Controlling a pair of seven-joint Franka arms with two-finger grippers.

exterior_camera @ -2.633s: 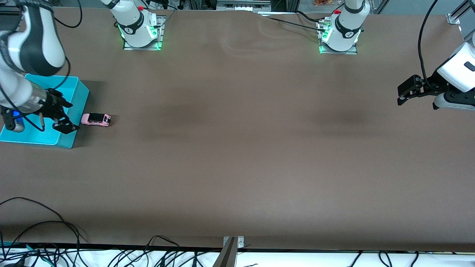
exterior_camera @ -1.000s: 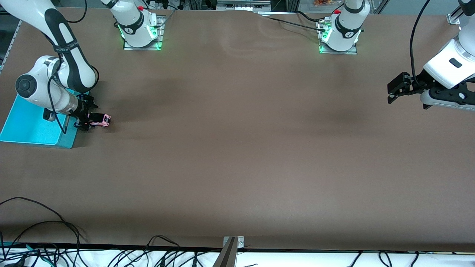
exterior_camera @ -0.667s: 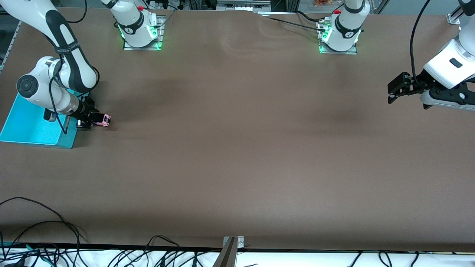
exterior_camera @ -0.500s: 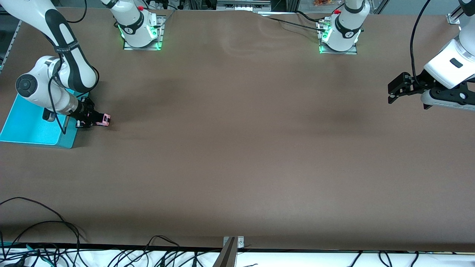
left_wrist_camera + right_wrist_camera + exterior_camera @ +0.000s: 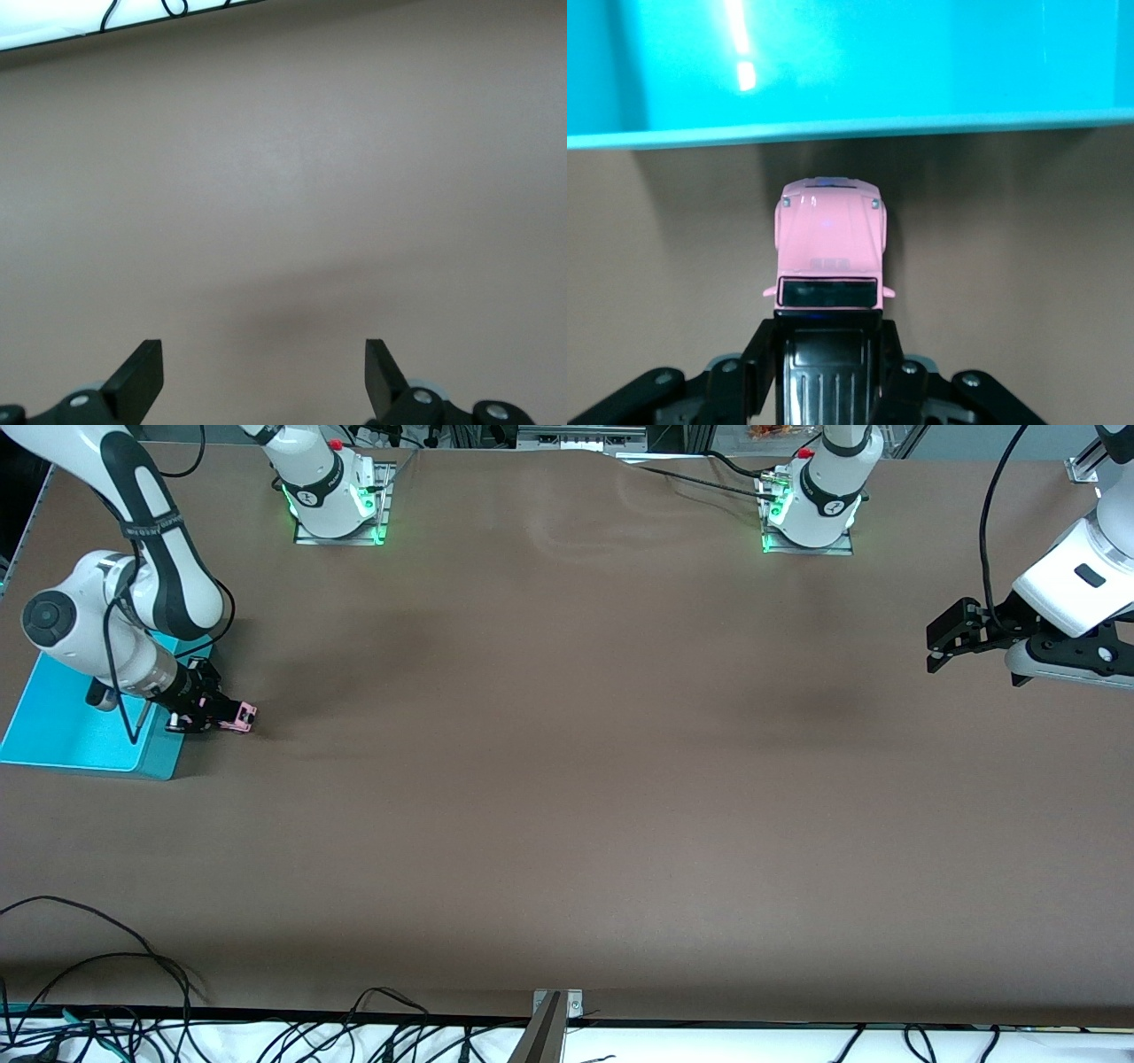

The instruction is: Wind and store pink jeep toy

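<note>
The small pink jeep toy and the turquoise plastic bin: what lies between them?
Only a bare strip of brown table separates the pink jeep toy from the turquoise bin, as the right wrist view shows.

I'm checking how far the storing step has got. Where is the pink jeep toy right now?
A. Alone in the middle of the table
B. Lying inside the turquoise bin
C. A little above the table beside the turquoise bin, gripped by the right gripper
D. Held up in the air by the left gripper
C: the right gripper is shut on the pink jeep toy, which is held a little above the brown table just outside the wall of the turquoise bin; the left gripper waits, open, over the table's other end.
</note>
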